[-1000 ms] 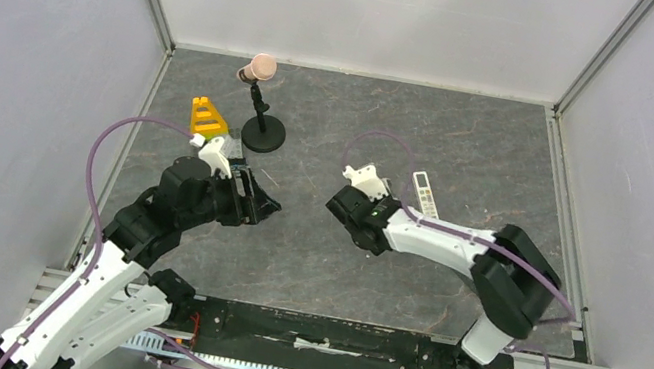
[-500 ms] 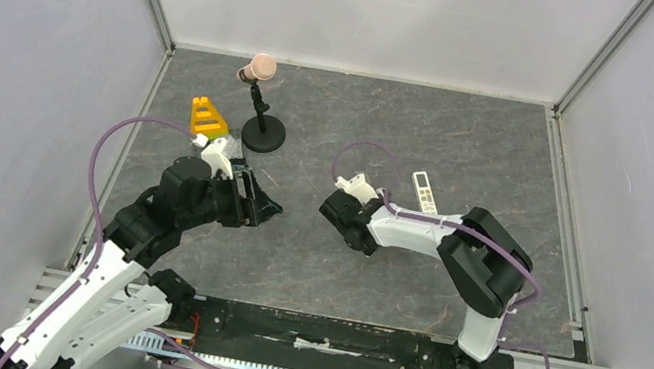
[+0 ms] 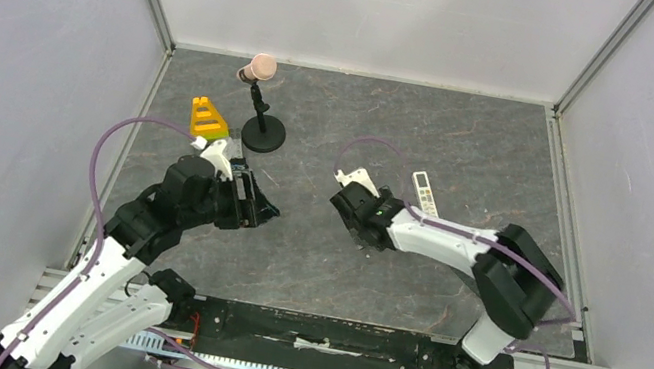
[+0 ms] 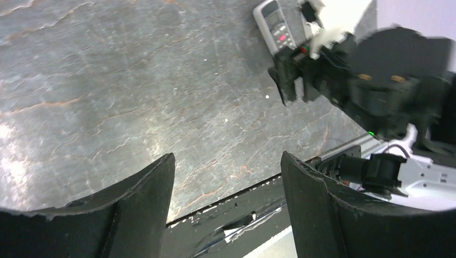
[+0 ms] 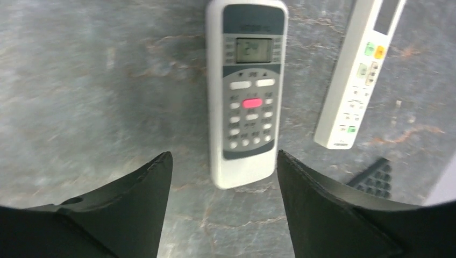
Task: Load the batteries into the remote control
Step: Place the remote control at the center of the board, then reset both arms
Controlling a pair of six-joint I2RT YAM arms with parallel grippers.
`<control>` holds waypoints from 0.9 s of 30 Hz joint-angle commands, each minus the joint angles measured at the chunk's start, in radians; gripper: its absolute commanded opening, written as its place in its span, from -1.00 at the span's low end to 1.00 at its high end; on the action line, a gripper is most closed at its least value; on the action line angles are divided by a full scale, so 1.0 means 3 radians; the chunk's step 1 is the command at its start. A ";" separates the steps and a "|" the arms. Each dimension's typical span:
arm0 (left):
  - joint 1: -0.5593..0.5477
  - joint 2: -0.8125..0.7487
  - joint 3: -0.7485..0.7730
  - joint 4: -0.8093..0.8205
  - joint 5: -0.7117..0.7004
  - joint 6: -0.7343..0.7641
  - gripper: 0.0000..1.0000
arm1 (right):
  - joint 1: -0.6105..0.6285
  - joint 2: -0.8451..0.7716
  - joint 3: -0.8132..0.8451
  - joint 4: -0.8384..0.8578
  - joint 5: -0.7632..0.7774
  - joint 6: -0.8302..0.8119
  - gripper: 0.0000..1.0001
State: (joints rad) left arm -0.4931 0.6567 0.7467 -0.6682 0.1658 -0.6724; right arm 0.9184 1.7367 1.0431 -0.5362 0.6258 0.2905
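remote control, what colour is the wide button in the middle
Pinkish red button on the remote control, clearest in the right wrist view.

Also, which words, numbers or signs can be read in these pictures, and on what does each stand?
"24", probably, as it is blurred: on the display of the remote control.
Grey print above that display: too blurred to read.
Button labels on this remote and on the slimmer white remote: too small to read.
No other text shows.
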 commanded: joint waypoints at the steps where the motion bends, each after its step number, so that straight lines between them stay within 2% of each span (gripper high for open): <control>1: -0.0006 -0.0075 0.0337 -0.0460 -0.0521 -0.0320 0.56 | -0.0030 -0.0600 -0.0244 0.0352 -0.0780 -0.0070 0.50; 4: -0.0003 -0.0211 0.0557 -0.0669 -0.0532 -0.0107 0.56 | -0.0072 -0.1064 -0.0469 0.0449 -0.1032 0.0031 0.54; 7: -0.0004 -0.0434 0.0678 -0.0770 -0.0761 0.0007 0.56 | -0.0087 -0.1702 -0.0637 0.0426 -0.0892 0.0225 0.62; 12: -0.0003 -0.1039 0.0661 -0.0758 -0.1109 0.0238 0.57 | -0.0085 -0.2890 -0.0717 0.0125 -0.0174 0.0522 0.93; 18: -0.0005 -0.1542 0.0711 -0.0899 -0.1537 0.0231 0.58 | -0.0086 -0.4149 -0.0655 -0.0175 0.0802 0.0751 0.96; 22: -0.0003 -0.1662 0.0782 -0.0998 -0.1685 0.0225 0.58 | -0.0085 -0.4653 -0.0636 -0.0167 0.1194 0.0691 0.96; 27: -0.0003 -0.1662 0.0865 -0.1121 -0.1789 0.0196 0.58 | -0.0082 -0.4929 -0.0542 -0.0164 0.1375 0.0603 0.96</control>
State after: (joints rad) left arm -0.4934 0.1631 0.9745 -0.9752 -0.3084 -0.6373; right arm 0.8925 0.2928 0.8425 -0.5648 0.9237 0.4789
